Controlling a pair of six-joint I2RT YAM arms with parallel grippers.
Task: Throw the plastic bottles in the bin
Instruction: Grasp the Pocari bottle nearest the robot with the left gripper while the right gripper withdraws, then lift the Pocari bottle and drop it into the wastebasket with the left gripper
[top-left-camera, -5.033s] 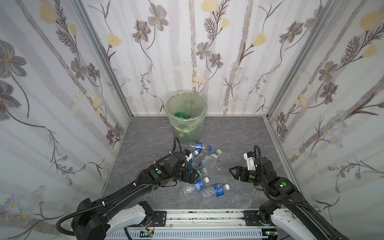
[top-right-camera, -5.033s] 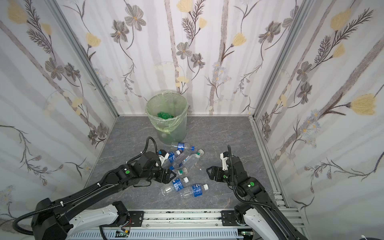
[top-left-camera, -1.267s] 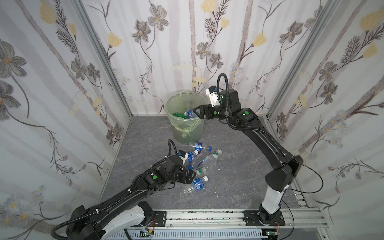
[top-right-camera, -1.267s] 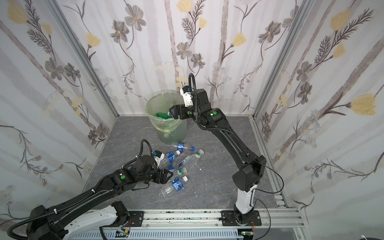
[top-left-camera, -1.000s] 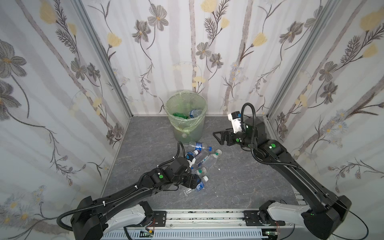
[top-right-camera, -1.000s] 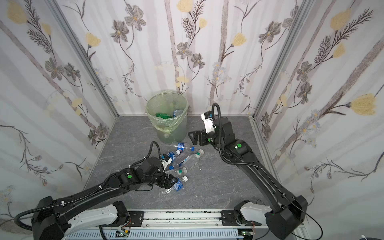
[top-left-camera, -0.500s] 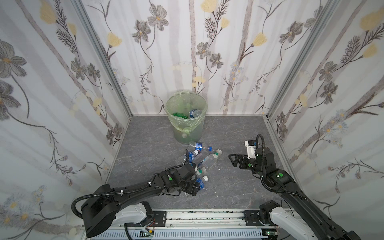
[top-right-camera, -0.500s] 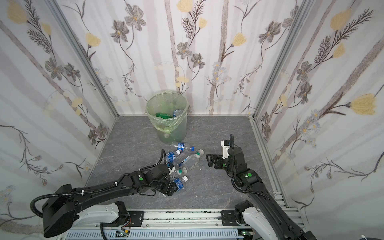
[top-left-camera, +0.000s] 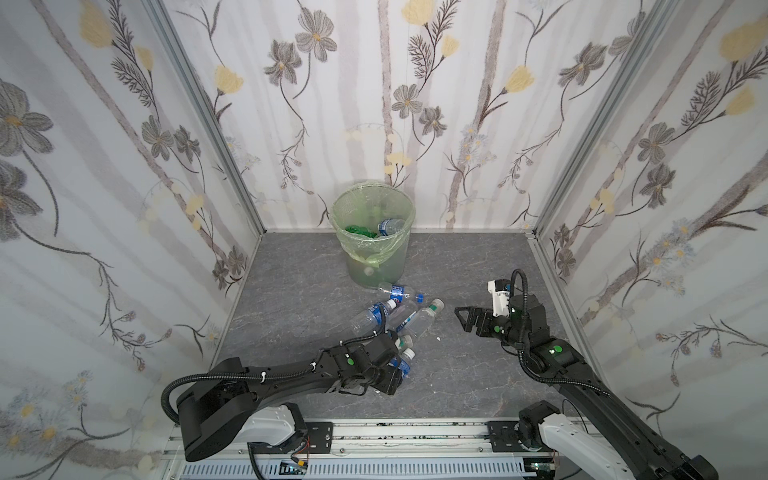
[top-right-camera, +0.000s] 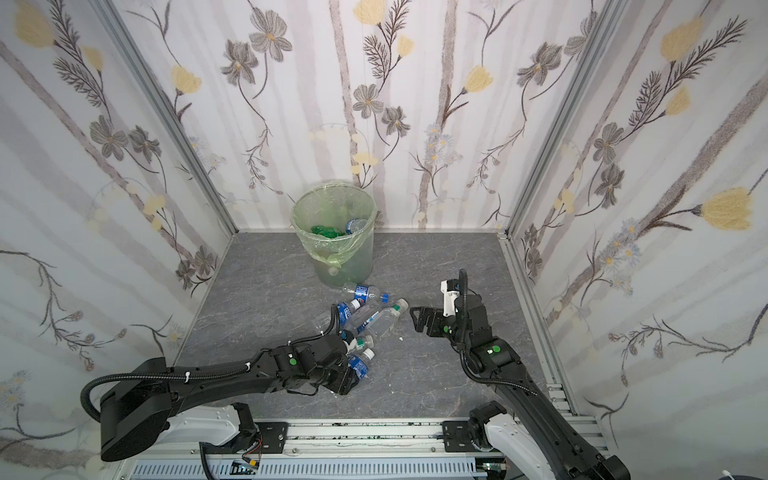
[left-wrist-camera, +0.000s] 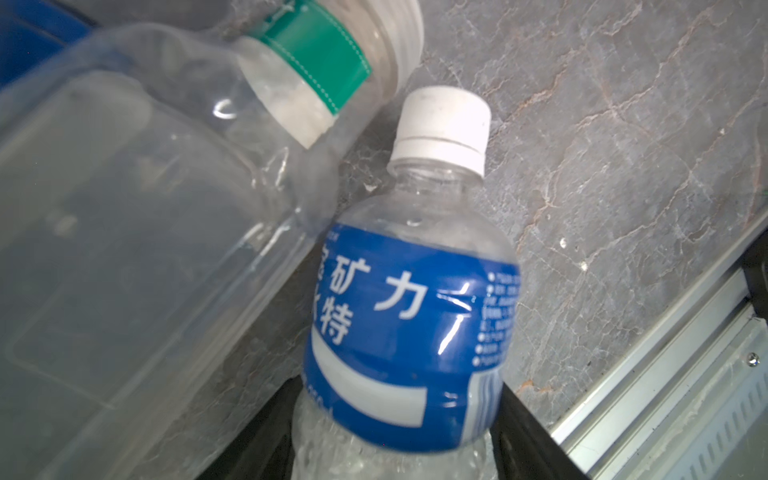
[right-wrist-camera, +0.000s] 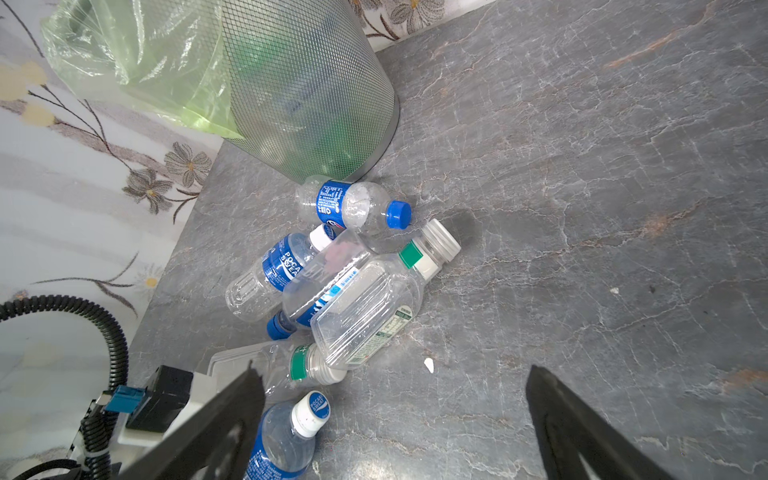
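Left gripper: your jaws flank a white-capped bottle lying on the floor, nearest you in the pile; you cannot tell if it is clamped | Right gripper: spread wide, empty, right of the pile | Other bottles: lying before the bin, some inside it

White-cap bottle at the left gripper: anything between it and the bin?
Along the floor, the pile of other bottles lies between the white-cap bottle and the bin. Lifted over it, nothing visible blocks; the open right gripper sits off to the side.
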